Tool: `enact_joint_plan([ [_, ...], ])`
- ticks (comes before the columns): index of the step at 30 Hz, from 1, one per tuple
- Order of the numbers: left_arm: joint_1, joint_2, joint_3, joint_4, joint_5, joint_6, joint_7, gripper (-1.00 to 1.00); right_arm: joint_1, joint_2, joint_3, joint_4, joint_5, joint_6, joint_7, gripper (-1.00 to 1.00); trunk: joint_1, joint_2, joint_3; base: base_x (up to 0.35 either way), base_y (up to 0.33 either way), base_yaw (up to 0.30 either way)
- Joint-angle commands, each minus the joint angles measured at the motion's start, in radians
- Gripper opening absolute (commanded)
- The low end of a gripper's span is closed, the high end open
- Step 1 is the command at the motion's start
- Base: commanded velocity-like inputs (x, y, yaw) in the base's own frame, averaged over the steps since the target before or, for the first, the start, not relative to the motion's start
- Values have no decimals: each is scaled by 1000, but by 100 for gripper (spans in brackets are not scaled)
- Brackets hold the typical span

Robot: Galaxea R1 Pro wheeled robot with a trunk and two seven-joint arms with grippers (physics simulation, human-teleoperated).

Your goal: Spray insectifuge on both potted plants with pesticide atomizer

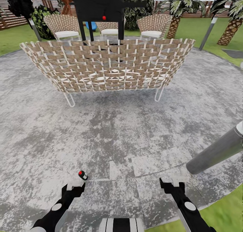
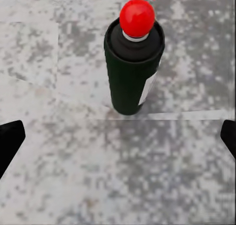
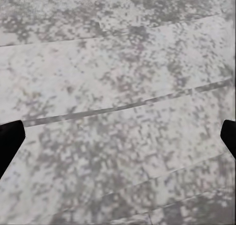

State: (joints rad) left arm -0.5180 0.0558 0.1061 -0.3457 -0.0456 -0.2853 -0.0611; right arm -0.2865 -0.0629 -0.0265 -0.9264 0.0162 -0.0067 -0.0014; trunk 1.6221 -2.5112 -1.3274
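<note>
The pesticide atomizer (image 1: 82, 175), a small dark bottle with a red top and a pale label, stands upright on the round grey patio (image 1: 121, 130). My left gripper (image 1: 73, 186) is just short of it and open, with nothing between its fingers. In the left wrist view the atomizer (image 2: 132, 72) stands ahead of the open gripper (image 2: 118, 139), and two black fingertips show at the frame edges. My right gripper (image 1: 171, 183) hangs open over bare paving, as the right wrist view (image 3: 118, 139) confirms. The two potted plants are out of view.
A wide woven wicker sofa (image 1: 108, 65) stands with its back to me across the patio. Wicker chairs (image 1: 64, 26) and a black post (image 1: 98, 9) are behind it. A grey lamp post (image 1: 219, 151) slants in at the right. Lawn (image 1: 222, 211), palms (image 1: 175, 19) and a slatted fence ring the patio.
</note>
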Motion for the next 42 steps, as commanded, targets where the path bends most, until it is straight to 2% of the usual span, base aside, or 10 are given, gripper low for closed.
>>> enact_joint_plan([
  [1, 0, -1, 8, 1, -4, -3, -6, 100, 0, 0, 0, 0, 2, -1, 0, 100, 0, 0, -1, 85, -240, 0],
  [9, 0, -1, 9, 1, 0, -4, -6, 100, 0, 0, 0, -6, 2, 0, 0, 100, 0, 0, -1, 50, -200, 126],
  [25, 0, 1, 16, -1, 3, -5, -5, 100, 0, 0, 0, -6, 1, 0, 0, 100, 0, 0, -1, 1, -9, 52],
  [32, 0, 2, 17, 0, 4, -8, -5, 100, 0, 0, -1, -7, 1, 0, 0, 100, 3, -2, -28, 0, 0, 0],
  [42, 0, 1, 16, 0, 5, -11, -5, 100, 0, 0, 0, -6, 2, 1, 0, 100, 3, -2, -28, 1, 0, 0],
])
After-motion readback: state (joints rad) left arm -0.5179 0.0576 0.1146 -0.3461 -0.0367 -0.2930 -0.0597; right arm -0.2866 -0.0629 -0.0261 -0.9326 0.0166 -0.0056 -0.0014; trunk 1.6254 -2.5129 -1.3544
